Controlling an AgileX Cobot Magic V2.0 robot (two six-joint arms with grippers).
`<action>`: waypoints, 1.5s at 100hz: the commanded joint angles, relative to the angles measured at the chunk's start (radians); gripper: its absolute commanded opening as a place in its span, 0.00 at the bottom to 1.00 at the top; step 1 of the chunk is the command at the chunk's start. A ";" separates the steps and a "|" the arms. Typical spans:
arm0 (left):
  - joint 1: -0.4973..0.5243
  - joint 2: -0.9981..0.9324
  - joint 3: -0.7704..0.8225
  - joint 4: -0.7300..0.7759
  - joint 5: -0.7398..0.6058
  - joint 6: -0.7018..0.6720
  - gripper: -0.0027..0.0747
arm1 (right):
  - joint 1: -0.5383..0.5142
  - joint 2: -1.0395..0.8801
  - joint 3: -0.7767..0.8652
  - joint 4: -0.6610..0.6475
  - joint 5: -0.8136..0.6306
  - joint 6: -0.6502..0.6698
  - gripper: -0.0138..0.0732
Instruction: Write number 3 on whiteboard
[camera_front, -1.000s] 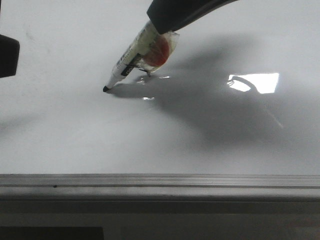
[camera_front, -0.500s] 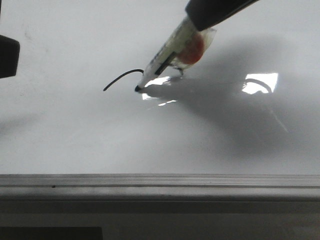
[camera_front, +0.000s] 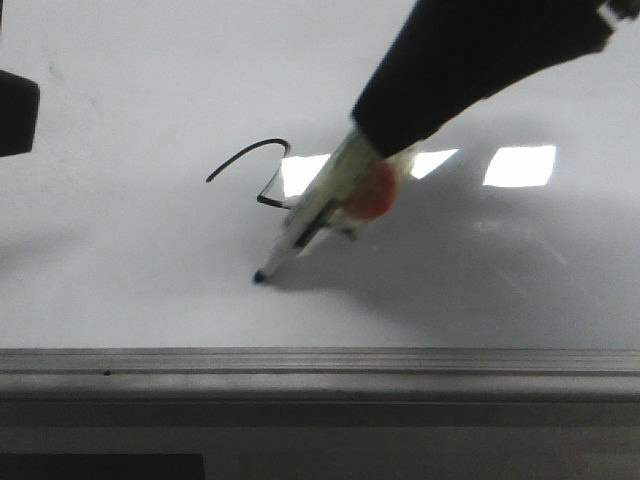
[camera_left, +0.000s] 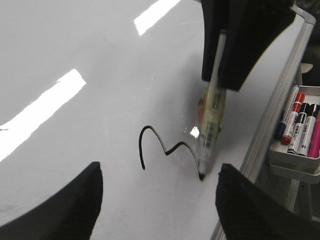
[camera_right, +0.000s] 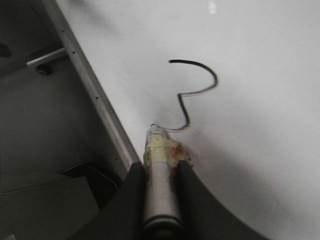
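The whiteboard (camera_front: 140, 290) is glossy white with a grey metal frame (camera_front: 320, 362) along its near edge. My right gripper (camera_front: 378, 145) is shut on a marker pen (camera_front: 318, 212) wrapped in tape, tilted, with its black tip (camera_front: 259, 277) on the board. A thin black line, the upper part of the number 3 (camera_front: 262, 150), curves, kinks and runs down to the tip. It also shows in the left wrist view (camera_left: 162, 149) and the right wrist view (camera_right: 202, 82). My left gripper (camera_left: 160, 210) hovers open and empty over the board, beside the pen tip.
A grey tray (camera_left: 300, 165) holding several markers (camera_left: 300, 125) stands just past the board's frame edge (camera_left: 280, 110). Bright rectangular light reflections (camera_front: 520, 165) lie on the board. A dark part of the left arm (camera_front: 15, 110) shows at the left edge.
The right gripper moved the pen right, then toward the near edge. The black line grew from a single dot into a curve, a kink and a lower stroke.
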 joint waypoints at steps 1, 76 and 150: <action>0.003 0.002 -0.031 -0.012 -0.070 -0.014 0.60 | 0.026 0.029 -0.040 -0.041 -0.093 0.019 0.09; -0.055 0.247 -0.031 -0.059 -0.220 -0.045 0.02 | 0.186 0.001 -0.161 0.006 -0.010 0.029 0.09; 0.029 0.247 -0.031 -0.929 -0.198 -0.052 0.01 | 0.086 -0.137 -0.176 0.006 -0.010 0.028 0.79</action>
